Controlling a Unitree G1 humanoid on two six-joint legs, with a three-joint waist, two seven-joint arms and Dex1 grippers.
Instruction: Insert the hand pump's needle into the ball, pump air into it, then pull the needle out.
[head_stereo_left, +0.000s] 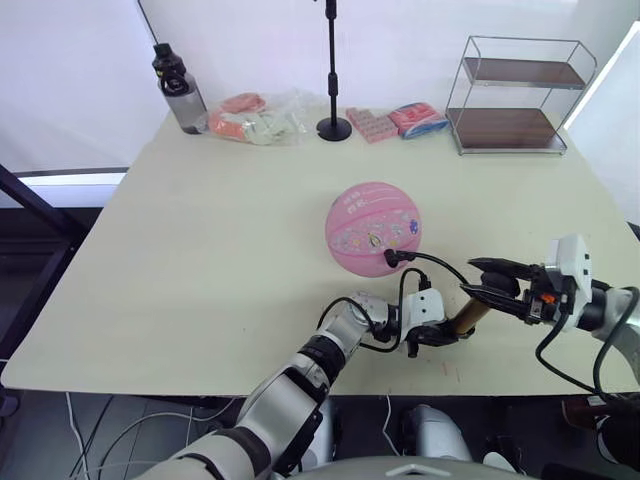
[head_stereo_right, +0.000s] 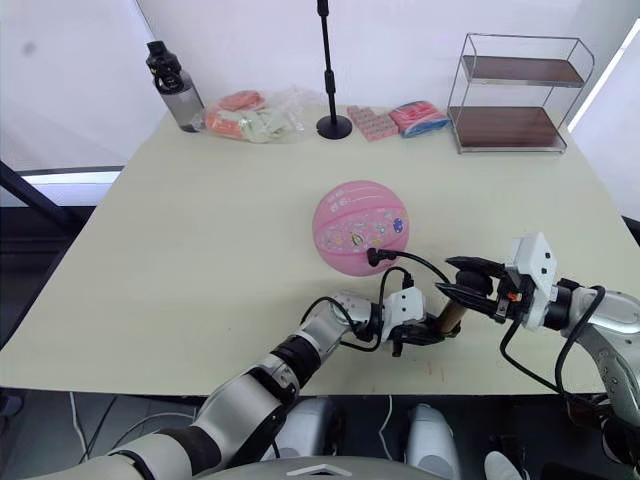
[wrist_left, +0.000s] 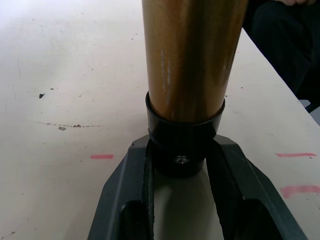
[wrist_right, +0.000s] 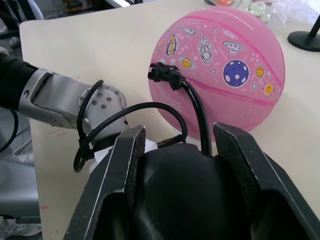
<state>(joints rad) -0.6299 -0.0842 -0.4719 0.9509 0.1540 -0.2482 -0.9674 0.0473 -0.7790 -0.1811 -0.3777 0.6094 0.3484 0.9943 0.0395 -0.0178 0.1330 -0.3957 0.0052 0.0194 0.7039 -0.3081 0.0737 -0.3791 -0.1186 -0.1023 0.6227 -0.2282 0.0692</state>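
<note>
Left gripper (head_stereo_left: 437, 335): clamps the hand pump (head_stereo_left: 468, 318) at its black end cap.
Right gripper (head_stereo_left: 480, 287): closed on the pump's handle.
Needle (wrist_right: 161, 74): fitting against the ball (head_stereo_left: 373, 228) (pin seemingly inside).

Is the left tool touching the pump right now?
Touching. In the left wrist view, the left tool has its two fingers pressed against the black end cap of the hand pump.

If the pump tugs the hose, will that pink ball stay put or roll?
Likely rolls: the ball is round and sits unblocked on the smooth table. Probably light, so the hose, plugged into its side, could drag it.
</note>
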